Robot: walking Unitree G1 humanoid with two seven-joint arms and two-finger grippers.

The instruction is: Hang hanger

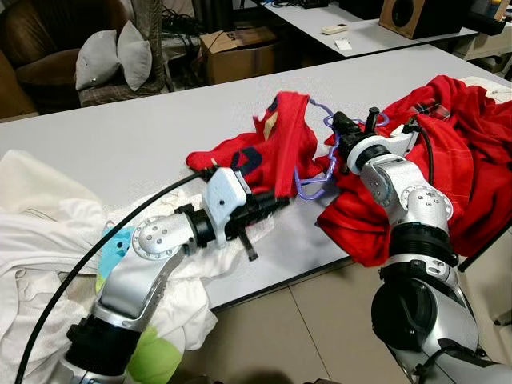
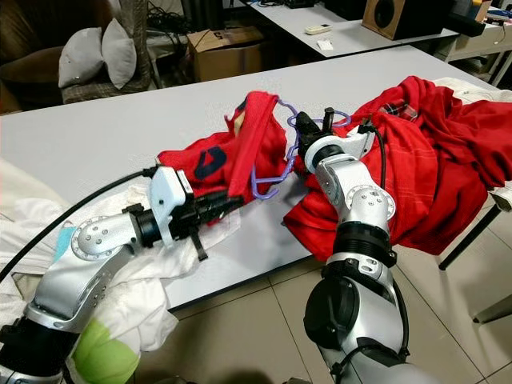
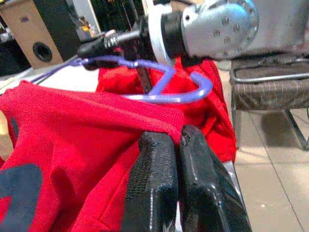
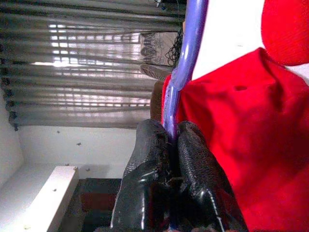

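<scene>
A red shirt with a navy print (image 1: pixel 264 152) lies bunched on the grey table (image 1: pixel 144 128), with a purple plastic hanger (image 1: pixel 310 186) partly threaded into it. My left gripper (image 1: pixel 280 204) is shut on the shirt's lower hem; in the left wrist view its fingers (image 3: pixel 154 159) pinch the red cloth just below the hanger's curved end (image 3: pixel 193 92). My right gripper (image 1: pixel 336 122) reaches in from the right and is shut on the hanger's thin bar (image 4: pixel 188 43), with the black fingertips (image 4: pixel 149 140) pressed together around it. Much of the hanger is hidden inside the shirt.
A second red garment (image 1: pixel 464 152) is heaped at the table's right end, under my right arm. White clothes (image 1: pixel 48 232) cover the left end, spilling over the near edge. Behind the table stand a cardboard box (image 1: pixel 240 52), grey cushions (image 1: pixel 112 56) and a speaker (image 1: pixel 412 14).
</scene>
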